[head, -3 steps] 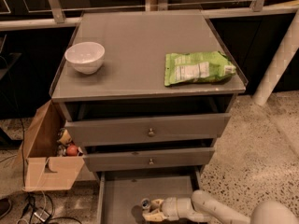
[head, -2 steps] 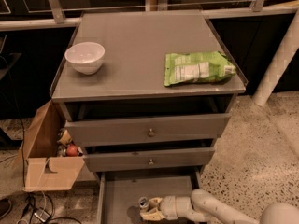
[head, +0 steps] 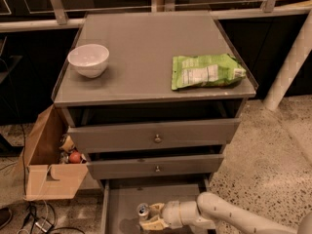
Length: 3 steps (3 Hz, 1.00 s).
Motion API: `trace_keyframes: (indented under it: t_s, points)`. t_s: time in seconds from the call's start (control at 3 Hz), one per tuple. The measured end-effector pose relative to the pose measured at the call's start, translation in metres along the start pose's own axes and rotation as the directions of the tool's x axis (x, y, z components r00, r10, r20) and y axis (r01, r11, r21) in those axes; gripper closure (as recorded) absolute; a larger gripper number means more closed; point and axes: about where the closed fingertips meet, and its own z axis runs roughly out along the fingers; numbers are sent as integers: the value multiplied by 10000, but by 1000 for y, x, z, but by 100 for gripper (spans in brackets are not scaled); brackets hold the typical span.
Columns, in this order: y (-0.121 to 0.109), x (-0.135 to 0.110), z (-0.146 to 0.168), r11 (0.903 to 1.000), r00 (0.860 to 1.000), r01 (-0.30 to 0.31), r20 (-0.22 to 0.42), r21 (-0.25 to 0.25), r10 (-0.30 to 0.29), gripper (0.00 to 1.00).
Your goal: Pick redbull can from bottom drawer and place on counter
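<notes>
The redbull can (head: 143, 210), small and silver with its pull-tab top showing, is held upright off the floor of the open bottom drawer (head: 117, 204) near the drawer's middle. My gripper (head: 147, 217) reaches into the drawer from the right on a pale arm, with its cream fingers (head: 156, 209) closed on the can's sides. The counter (head: 146, 48) is the flat grey top of the cabinet, above the two upper drawers.
A white bowl (head: 88, 60) sits on the counter's left and a green snack bag (head: 205, 70) on its right. The two upper drawers (head: 156, 136) stick out slightly above the bottom one. An open cardboard box (head: 46, 167) of items stands on the floor to the left.
The gripper and the can have shifted together a little to the left and slightly up within the bottom drawer. Bowl and snack bag have not moved.
</notes>
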Motion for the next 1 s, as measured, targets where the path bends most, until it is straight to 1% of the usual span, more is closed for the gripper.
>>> trace_keyframes:
  t_s: [0.33,0.67,1.0]
  points:
    - [11,-3,2,9998,10000,43,-73,-207,-45,100]
    - [9,-13,12,9984,10000,-58,25,-557,59,100]
    - [15,-55,25,9942,9994,295,223,-1033,-273,100]
